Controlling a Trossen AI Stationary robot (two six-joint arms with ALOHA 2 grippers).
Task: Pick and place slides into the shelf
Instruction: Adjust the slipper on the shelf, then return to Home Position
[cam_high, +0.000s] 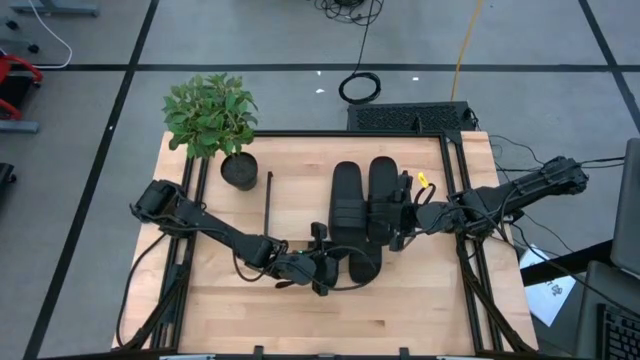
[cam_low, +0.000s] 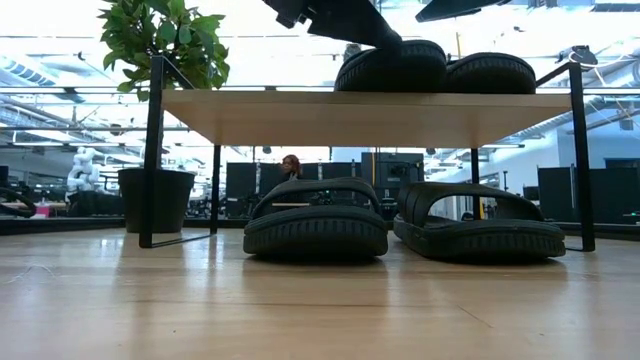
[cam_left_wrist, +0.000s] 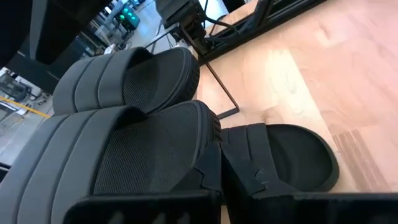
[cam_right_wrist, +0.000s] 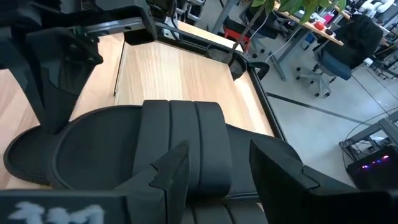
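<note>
Two black slides (cam_high: 345, 200) (cam_high: 383, 190) lie side by side on the shelf's light top board (cam_low: 250, 115). Two more slides (cam_low: 315, 225) (cam_low: 480, 230) rest on their soles on the table under it, and one of them sticks out toward the near edge (cam_left_wrist: 292, 155). My left gripper (cam_left_wrist: 222, 162) is shut, at the near end of the left top slide (cam_left_wrist: 124, 155). My right gripper (cam_right_wrist: 217, 168) is open and hovers just over the right top slide's ribbed strap (cam_right_wrist: 211, 211). In the low view the right gripper (cam_low: 450, 10) is clear of that slide (cam_low: 490, 72). My left gripper meets the left top slide at the rim of its sole (cam_left_wrist: 200, 146), at the near end. The outer side of one shut finger (cam_left_wrist: 210, 165) lies against the rim, and nothing is between the fingers. It slants down from the table's near left. The slide lies flat on the top board.
A leafy plant in a black round pot (cam_high: 239, 170) stands on the table at the shelf's far left. The shelf's thin black wire frame (cam_high: 268, 200) stands beside it. Black rails (cam_high: 462, 250) run along the table's sides. Bare wood (cam_high: 300, 320) lies toward the near edge.
</note>
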